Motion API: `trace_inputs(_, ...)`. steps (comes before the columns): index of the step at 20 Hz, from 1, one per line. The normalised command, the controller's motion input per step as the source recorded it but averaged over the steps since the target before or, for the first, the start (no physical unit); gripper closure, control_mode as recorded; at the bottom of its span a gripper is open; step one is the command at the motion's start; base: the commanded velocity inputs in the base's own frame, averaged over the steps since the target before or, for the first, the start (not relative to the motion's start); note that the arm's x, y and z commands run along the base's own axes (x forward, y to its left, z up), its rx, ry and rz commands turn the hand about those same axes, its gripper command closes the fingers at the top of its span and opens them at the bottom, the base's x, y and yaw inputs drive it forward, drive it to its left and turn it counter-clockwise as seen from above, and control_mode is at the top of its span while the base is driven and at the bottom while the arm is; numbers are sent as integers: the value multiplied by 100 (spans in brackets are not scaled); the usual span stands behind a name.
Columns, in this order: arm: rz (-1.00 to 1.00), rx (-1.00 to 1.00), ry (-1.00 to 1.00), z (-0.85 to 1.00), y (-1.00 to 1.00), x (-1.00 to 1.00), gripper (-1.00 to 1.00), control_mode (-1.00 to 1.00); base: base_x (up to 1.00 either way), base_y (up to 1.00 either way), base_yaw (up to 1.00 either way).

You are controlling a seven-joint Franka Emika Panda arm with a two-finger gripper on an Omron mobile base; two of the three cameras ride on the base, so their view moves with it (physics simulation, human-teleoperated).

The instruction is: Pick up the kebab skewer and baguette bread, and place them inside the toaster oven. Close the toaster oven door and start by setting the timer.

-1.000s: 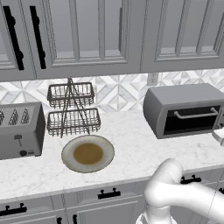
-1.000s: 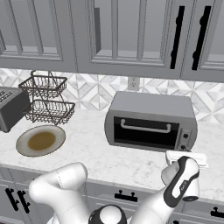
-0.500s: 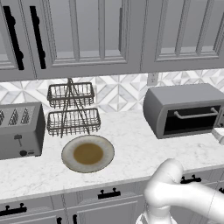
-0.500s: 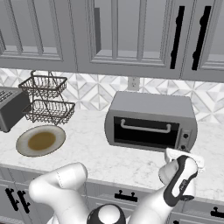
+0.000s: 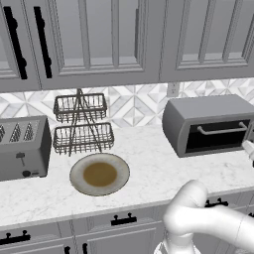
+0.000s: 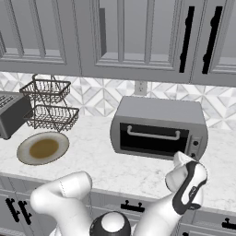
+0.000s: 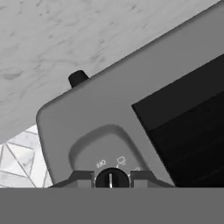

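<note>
While gripper [image 7: 112,178] pinches knob [image 7: 112,179]; "OFF" lettering readable.

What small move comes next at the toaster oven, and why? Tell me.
Probably twist the wrist to turn the timer knob. In the hand view the gripper is shut on that knob, a finger on each side, on the toaster oven control panel. The toaster oven door is closed and the plate holds no food, so setting the timer seems to be what remains.

Gripper [image 7: 112,176] apparently clamped, arm extended forward.

marble counter [image 5: 149,171] — toaster oven [image 5: 208,124], plate [image 5: 99,174], toaster [image 5: 22,147], basket rack [image 5: 81,124].
</note>
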Motion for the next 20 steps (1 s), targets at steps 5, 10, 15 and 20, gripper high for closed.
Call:
trace_inputs(5, 0, 49, 0, 25, 0, 0, 100, -100, 0, 0, 0)
trace_inputs(10, 0, 52, 0, 25, 0, 0, 100, -100, 0, 0, 0)
trace_inputs(15, 0, 53, 2, 23, 0, 0, 100, -100, 0, 0, 0)
trace_inputs(20, 0, 53, 0, 14, 0, 0, 100, -100, 0, 0, 0)
